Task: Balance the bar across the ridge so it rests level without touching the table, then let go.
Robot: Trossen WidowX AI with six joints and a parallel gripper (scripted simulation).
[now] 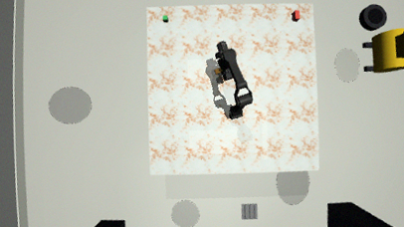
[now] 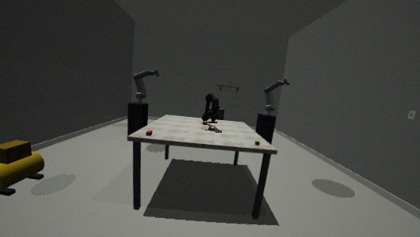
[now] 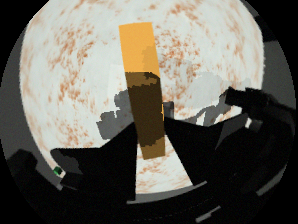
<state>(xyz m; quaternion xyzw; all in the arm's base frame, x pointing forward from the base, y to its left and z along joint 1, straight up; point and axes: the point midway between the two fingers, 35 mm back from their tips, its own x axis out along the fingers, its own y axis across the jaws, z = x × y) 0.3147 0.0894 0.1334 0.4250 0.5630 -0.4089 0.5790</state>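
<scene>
An orange bar [image 3: 139, 50] [image 1: 217, 71] [image 2: 206, 122] runs lengthwise between my fingers in the wrist view, its far half lit and its near half in shadow. My gripper [image 3: 149, 123] [image 1: 218, 73] [image 2: 207, 122] is shut on the bar and holds it a little above the marbled table [image 1: 283, 144] [image 2: 179, 137] [image 3: 73, 63], near the table's middle. The arm folds over the bar in the overhead view and hides most of it. I cannot make out the ridge for certain; only grey shadow patches show beside the bar.
A small red cube [image 1: 296, 15] [image 2: 149, 133] and a small green cube [image 1: 165, 18] [image 2: 257, 142] sit near two table corners. Black pedestals [image 2: 138, 115] [image 2: 266, 125] with other arms stand behind the table. A yellow machine [image 1: 393, 47] [image 2: 16, 163] stands on the floor.
</scene>
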